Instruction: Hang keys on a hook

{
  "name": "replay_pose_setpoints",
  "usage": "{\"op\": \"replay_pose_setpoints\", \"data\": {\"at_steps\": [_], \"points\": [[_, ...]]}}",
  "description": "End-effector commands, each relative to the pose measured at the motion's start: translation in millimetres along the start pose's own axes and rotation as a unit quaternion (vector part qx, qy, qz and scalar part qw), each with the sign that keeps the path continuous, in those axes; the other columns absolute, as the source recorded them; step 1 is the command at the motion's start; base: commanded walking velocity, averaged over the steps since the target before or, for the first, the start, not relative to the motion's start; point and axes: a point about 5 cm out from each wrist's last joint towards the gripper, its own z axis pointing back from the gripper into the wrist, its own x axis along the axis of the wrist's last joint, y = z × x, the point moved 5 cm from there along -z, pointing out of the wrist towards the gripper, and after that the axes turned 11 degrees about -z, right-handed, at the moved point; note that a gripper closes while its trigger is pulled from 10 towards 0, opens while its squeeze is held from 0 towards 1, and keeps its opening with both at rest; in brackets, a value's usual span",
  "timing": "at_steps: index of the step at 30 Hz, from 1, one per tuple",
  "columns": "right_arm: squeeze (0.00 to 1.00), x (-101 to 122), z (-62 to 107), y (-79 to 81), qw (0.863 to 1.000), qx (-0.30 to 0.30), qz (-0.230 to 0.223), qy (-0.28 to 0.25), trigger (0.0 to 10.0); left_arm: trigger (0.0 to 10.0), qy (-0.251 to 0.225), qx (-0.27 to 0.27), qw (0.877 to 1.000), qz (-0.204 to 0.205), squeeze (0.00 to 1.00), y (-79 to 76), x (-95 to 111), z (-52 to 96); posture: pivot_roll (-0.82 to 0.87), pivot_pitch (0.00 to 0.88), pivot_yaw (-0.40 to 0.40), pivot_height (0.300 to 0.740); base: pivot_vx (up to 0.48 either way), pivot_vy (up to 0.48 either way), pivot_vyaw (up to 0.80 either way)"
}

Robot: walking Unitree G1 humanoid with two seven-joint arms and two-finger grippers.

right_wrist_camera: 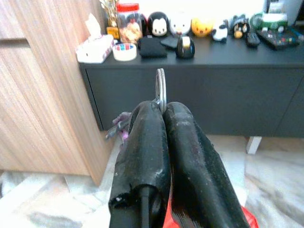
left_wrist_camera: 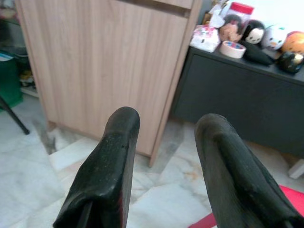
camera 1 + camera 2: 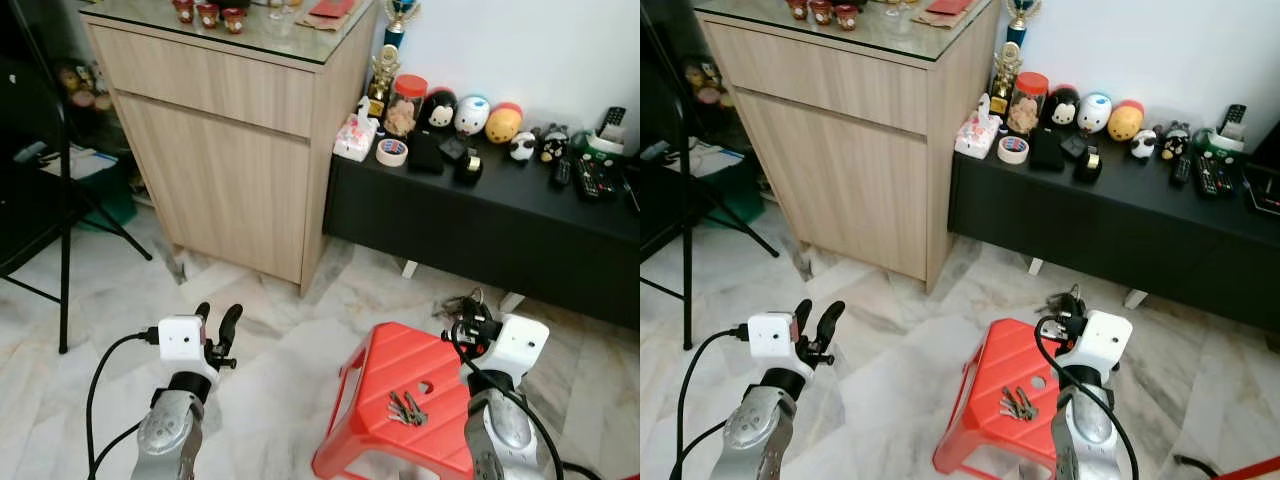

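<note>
My right gripper (image 3: 468,312) is shut on a metal key ring (image 1: 161,88), held above the far edge of a red plastic stool (image 3: 380,370). Keys (image 1: 118,129) dangle from the ring beside the fingers. A second bunch of keys (image 3: 406,408) lies loose on the stool's top, just left of my right arm. My left gripper (image 3: 218,322) is raised over the marble floor to the left of the stool, open, with nothing between its fingers (image 2: 118,142).
A light wooden cabinet (image 3: 230,150) stands ahead on the left. To its right runs a low black bench (image 3: 500,215) carrying a tissue box, a tape roll (image 3: 392,152), toys and remotes. Black stand legs (image 3: 65,250) stand at the far left.
</note>
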Motion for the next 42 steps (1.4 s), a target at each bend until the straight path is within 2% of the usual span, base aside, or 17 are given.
{"op": "replay_pose_setpoints", "data": {"at_steps": [1,7,20,26,42], "points": [[0.00,2.9,-2.0,-2.0,1.000,0.001,-0.004,-0.007,10.0,10.0,0.000,-0.010,1.000,0.004,0.00,-5.3,-1.2,-2.2,0.04,0.000,-0.109,0.740,0.000,0.000,0.00],[0.00,2.0,-7.0,-0.5,1.000,0.000,-0.011,-0.005,10.0,10.0,-0.011,-0.012,1.000,0.008,0.00,-6.7,3.5,-7.4,0.04,0.000,-0.114,0.740,0.000,0.000,0.00],[0.00,-0.6,-6.4,1.3,1.000,0.002,-0.015,-0.003,10.0,10.0,-0.012,-0.014,1.000,0.009,0.00,-6.5,1.1,-4.9,0.03,0.000,-0.109,0.740,0.000,0.000,0.00],[0.00,-4.2,-6.0,3.0,1.000,0.002,-0.030,0.002,10.0,10.0,-0.017,-0.018,1.000,0.009,0.00,-6.8,3.0,-6.8,0.03,0.000,-0.109,0.740,-0.261,0.000,0.00],[0.00,-7.2,-5.9,1.3,1.000,-0.003,-0.029,0.007,10.0,10.0,-0.018,-0.022,1.000,0.010,0.00,-7.6,2.4,-6.1,0.03,0.000,-0.102,0.740,-0.296,0.000,0.00]]}}
